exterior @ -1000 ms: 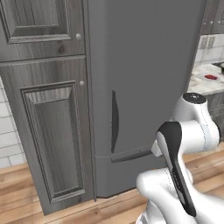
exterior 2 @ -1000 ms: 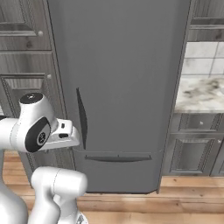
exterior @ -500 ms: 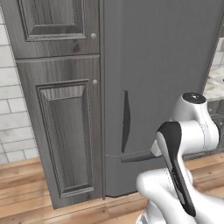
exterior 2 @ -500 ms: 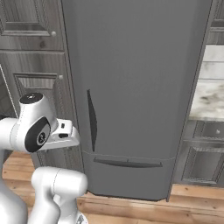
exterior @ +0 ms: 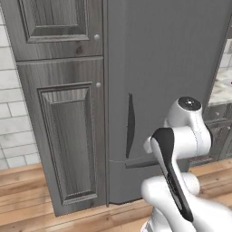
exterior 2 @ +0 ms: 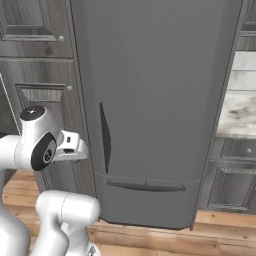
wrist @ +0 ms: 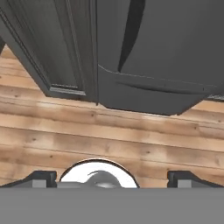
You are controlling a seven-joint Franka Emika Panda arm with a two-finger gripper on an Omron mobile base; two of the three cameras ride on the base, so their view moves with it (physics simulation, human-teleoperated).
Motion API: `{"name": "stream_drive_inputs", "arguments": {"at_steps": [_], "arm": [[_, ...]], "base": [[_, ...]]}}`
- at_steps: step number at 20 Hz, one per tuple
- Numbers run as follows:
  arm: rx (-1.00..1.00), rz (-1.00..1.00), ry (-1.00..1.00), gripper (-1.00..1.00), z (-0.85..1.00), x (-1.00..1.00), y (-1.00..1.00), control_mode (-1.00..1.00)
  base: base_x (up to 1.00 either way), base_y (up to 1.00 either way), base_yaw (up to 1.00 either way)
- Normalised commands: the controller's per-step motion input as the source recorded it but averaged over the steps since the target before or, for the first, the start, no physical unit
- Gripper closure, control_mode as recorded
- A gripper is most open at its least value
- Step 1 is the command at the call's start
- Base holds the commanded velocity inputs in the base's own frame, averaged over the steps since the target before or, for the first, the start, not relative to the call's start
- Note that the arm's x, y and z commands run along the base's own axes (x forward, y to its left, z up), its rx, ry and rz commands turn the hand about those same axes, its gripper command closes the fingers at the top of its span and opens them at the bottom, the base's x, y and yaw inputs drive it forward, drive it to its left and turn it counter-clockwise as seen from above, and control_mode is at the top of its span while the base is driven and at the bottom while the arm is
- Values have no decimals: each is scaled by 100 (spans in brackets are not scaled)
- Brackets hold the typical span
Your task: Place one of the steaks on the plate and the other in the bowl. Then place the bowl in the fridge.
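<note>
- The fridge (exterior: 172, 68) is closed and fills the centre and right of the left base view, its dark vertical handle (exterior: 130, 124) at mid-frame.
- A wood-grain cabinet (exterior: 68, 136) stands just beside it at left.
- A marble counter (exterior 2: 240, 115) shows at right of the right base view.
- The hand (wrist: 111, 177) has its tips wide apart, gripping nothing, above the wooden floor (wrist: 109, 135).
</note>
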Motion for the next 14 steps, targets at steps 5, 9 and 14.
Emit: {"name": "stream_drive_inputs", "arguments": {"at_steps": [5, 9, 14], "arm": [[7, -29, -10, -100, -8, 73, 38, -100], [4, -9, 0, -100, -6, 71, -24, -100], [12, 12, -1, -100, 0, 43, -27, -100]], "base": [[0, 0, 0], [0, 0, 0], [0, 0, 0]]}}
